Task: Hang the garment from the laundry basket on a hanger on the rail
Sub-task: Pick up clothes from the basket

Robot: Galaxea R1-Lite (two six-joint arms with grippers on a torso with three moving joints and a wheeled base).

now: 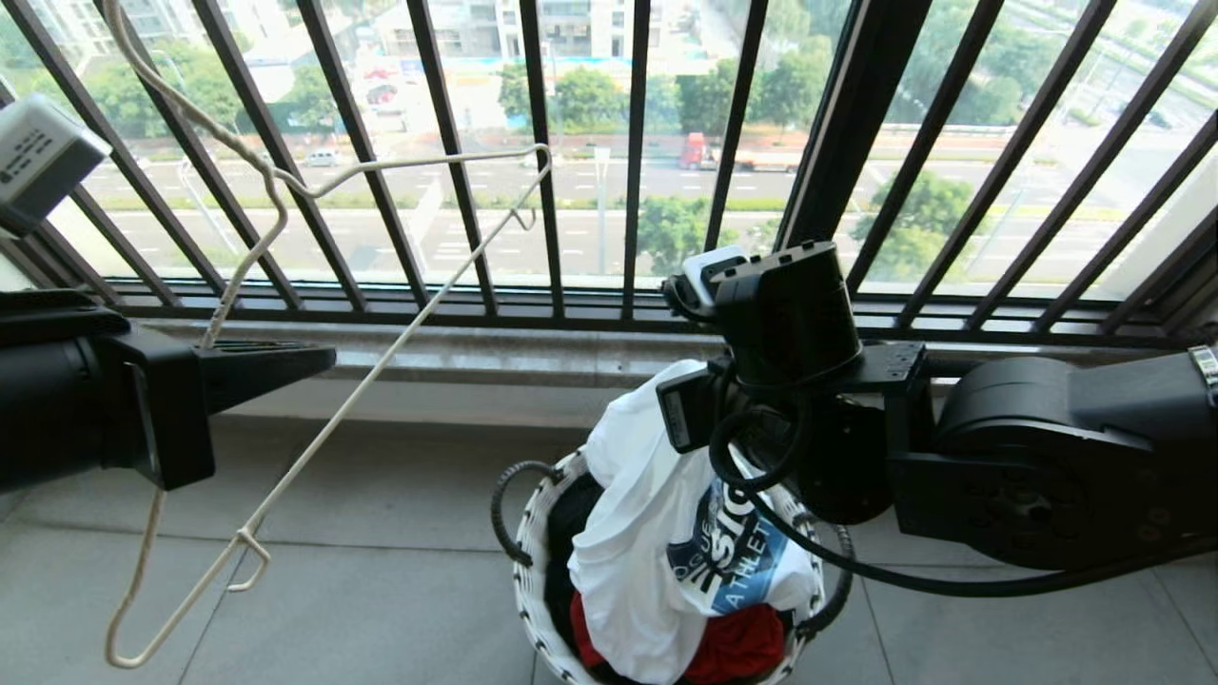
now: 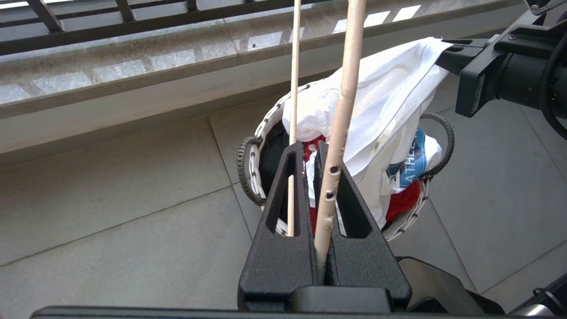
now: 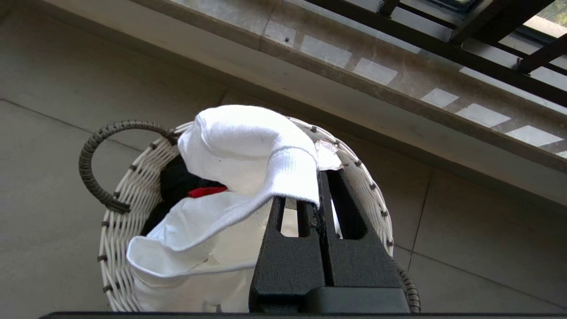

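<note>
The left arm reached in level from the left edge of the head view, and the left gripper (image 1: 319,360) pointed toward the middle of the scene with its jaws pressed together on the hanger (image 1: 381,357). In the left wrist view one cream wire ran up between the closed fingers (image 2: 283,212), while a second wire passed behind a finger's slot. The hanger was held tilted, its hook end rising to the upper left before the black railing (image 1: 633,143) and its near shoulder hanging low over the grey floor tiles (image 1: 381,495). The right arm came in from the right edge, bent at a bulky joint, with its wrist turned downward over the laundry basket (image 1: 533,580). The right gripper (image 3: 320,177) was clamped tight on a fold of the garment (image 1: 657,533), lifting that white cloth above the rim while the rest, with the blue printed graphic, draped down into and over the basket. A red cloth (image 1: 737,647) and a black garment (image 1: 571,518) lay inside the basket beneath it. The basket stood on the tiles just in front of the stone sill (image 1: 495,357), between the two arms.
</note>
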